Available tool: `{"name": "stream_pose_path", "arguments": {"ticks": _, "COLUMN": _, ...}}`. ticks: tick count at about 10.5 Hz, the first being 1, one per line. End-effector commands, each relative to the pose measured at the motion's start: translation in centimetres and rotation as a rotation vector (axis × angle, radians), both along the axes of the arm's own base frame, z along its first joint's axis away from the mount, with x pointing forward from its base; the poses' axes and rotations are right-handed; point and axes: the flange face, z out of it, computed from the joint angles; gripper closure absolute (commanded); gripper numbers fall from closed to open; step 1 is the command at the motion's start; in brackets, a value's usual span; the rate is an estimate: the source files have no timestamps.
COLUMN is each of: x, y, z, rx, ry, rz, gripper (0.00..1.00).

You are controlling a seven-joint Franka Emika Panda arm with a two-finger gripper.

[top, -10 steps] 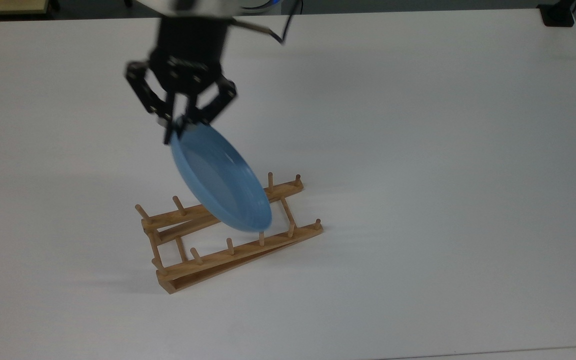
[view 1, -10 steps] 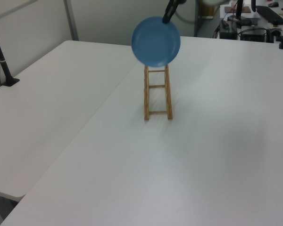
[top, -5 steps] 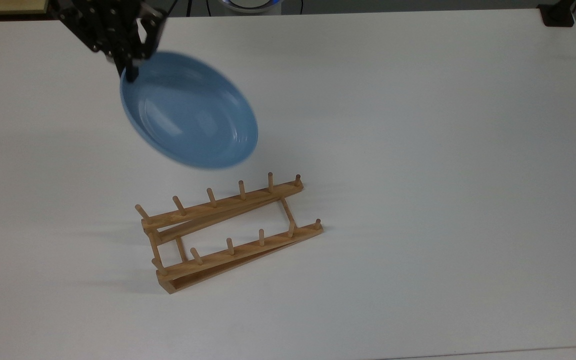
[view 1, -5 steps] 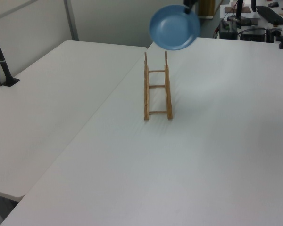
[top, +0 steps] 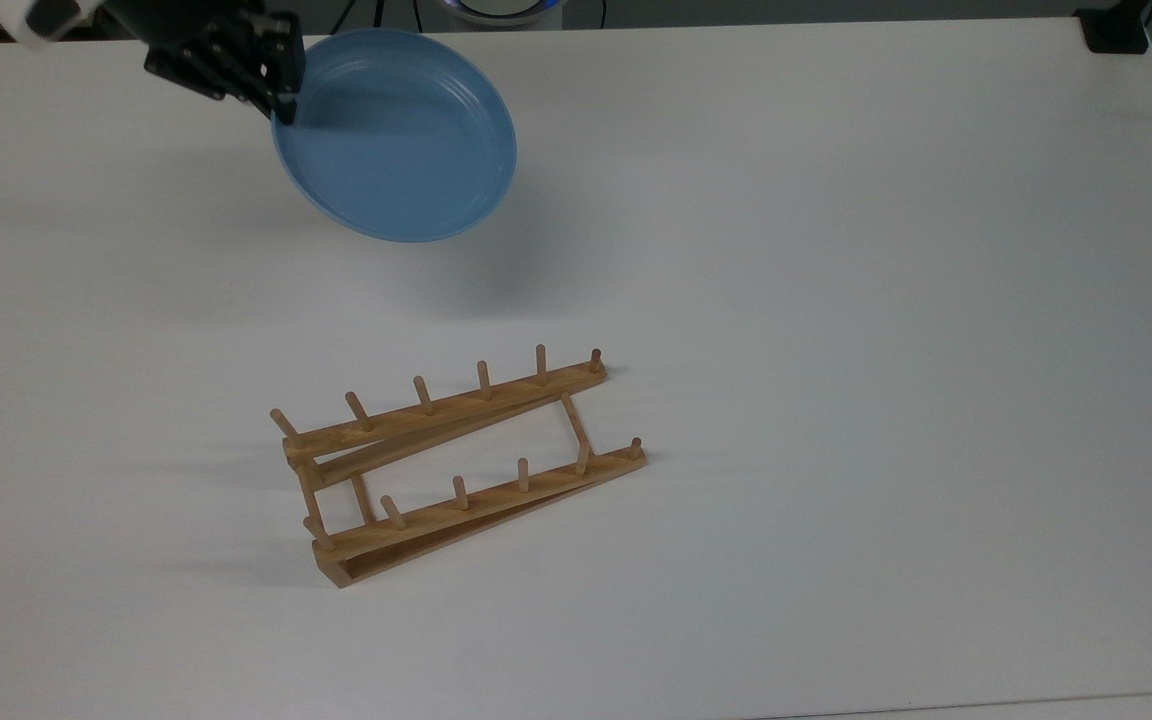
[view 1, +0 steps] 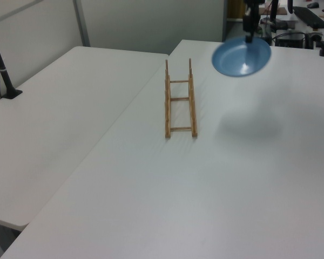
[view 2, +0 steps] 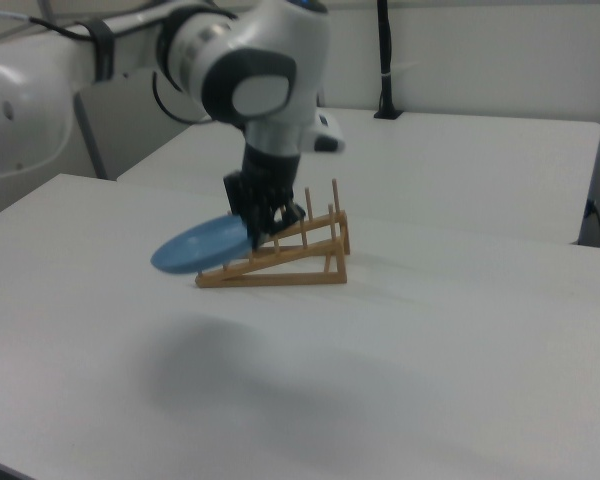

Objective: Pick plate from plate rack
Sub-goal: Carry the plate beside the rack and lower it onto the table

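Blue plate [top: 406, 140] rim pinched by end effector [top: 281, 100], airborne.

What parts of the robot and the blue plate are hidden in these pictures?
- Top view: the black end effector runs off the upper left edge, so its upper body is cut off.
- Right view: the round light-blue plate's gripped rim sits behind the end effector.
- Right view: the light-brown wooden peg rack's pegs are partly covered by the end effector.
- Left view: the arm is cut by the top edge above the plate.

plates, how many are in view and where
1. The light-blue plate hangs above the table, gripped at its rim by the end effector, away from the empty plate rack.
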Motion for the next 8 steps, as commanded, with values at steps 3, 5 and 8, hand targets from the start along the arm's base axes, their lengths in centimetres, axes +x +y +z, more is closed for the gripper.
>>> {"name": "stream_pose_path", "arguments": {"ticks": 3, "x": 0.8, "y": -3.5, "z": -12.1, "rx": -0.031, "ry": 0.166, "rz": 0.139, "gripper": 1.0}}
{"name": "stream_pose_path", "arguments": {"ticks": 5, "x": 1.6, "y": -3.4, "z": -14.6, "rx": -0.062, "ry": 0.163, "rz": 0.147, "gripper": 1.0}}
{"name": "stream_pose_path", "arguments": {"ticks": 8, "x": 2.0, "y": -3.9, "z": -16.9, "rx": -0.094, "ry": 0.16, "rz": 0.144, "gripper": 0.63}}
